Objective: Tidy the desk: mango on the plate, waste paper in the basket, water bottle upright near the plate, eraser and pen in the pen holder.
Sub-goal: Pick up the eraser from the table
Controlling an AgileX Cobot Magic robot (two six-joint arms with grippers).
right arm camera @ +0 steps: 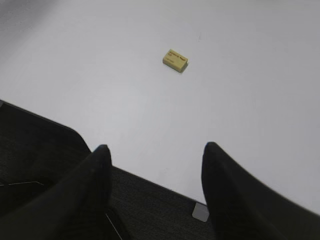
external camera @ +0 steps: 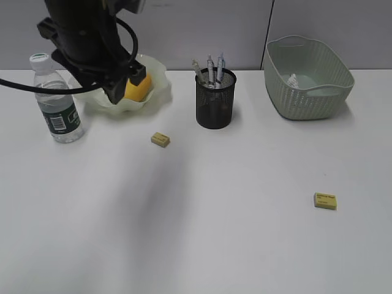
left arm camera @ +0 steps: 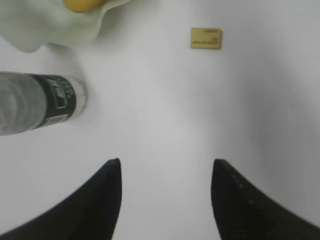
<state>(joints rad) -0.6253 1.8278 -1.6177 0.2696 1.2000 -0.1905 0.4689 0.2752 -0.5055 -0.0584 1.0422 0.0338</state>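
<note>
The mango [external camera: 138, 89] lies in the ruffled green plate [external camera: 160, 82] at the back left, and my left arm [external camera: 92, 43] hangs over it. The water bottle [external camera: 56, 103] stands upright just left of the plate. Pens stick out of the black mesh pen holder [external camera: 215, 104]. One yellow eraser [external camera: 160, 139] lies in front of the plate, another eraser [external camera: 325, 200] at the front right. White waste paper [external camera: 293, 79] rests inside the basket [external camera: 309, 92]. My left gripper [left arm camera: 166, 162] is open and empty above the desk, with the bottle [left arm camera: 40, 102] and an eraser [left arm camera: 206, 38] ahead. My right gripper [right arm camera: 155, 147] is open and empty, short of its eraser [right arm camera: 175, 60].
The right gripper hovers at the desk's [right arm camera: 150, 100] near edge, with dark floor [right arm camera: 150, 200] below it. In the exterior view the right arm is out of sight. A grey wall [external camera: 202, 30] runs behind the desk.
</note>
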